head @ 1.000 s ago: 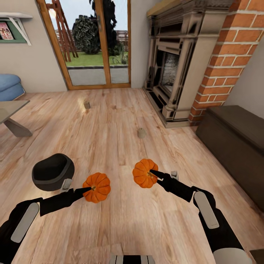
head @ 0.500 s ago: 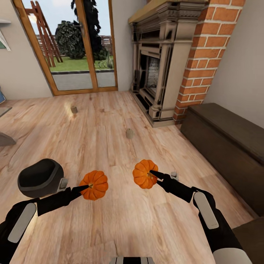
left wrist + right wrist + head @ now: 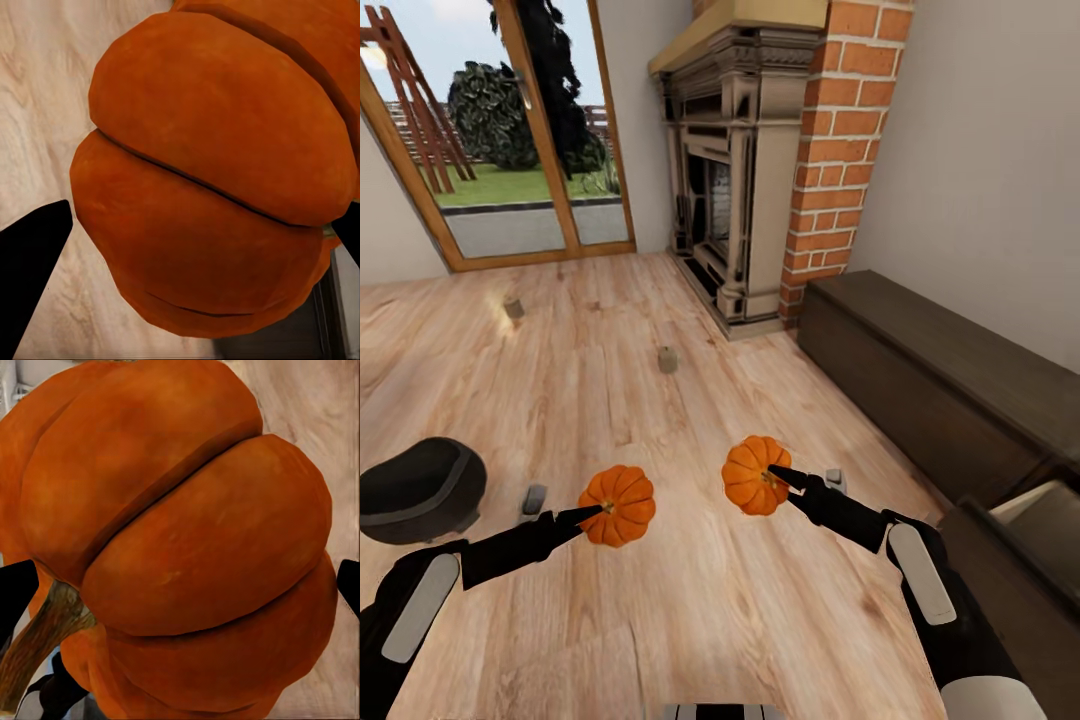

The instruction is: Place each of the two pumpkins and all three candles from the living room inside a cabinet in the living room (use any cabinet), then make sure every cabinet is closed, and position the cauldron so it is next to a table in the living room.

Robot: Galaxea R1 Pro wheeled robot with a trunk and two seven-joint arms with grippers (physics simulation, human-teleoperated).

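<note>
A plank floor (image 3: 660, 560) of pale wood is spread across the room, bounded at the far left by a glazed door (image 3: 490, 140) with a wooden frame. At the far centre an ornate stone-coloured fireplace (image 3: 725, 170) is set against a red brick column (image 3: 830, 150). The long, low, dark brown cabinet (image 3: 930, 390) is ranged along the right wall, just right of the brick column; at its near end a pale interior (image 3: 1045, 510) is exposed.

The black cauldron (image 3: 415, 492) is seated on the floor at the near left, beside the left arm. The left pumpkin (image 3: 618, 505) is gripped in the left gripper (image 3: 592, 512), whose dark fingers (image 3: 30, 262) are closed against its ribbed flanks. The right pumpkin (image 3: 754, 474) is likewise clamped in the right gripper (image 3: 780, 474), its brownish stem (image 3: 45, 641) being seen in the right wrist view. Both pumpkins are carried above the floor, well apart from the cabinet.

Two candles are left standing on the floor: the nearer candle (image 3: 668, 359) at mid-floor in front of the fireplace, the farther candle (image 3: 513, 307) to the left, near the glazed door.
</note>
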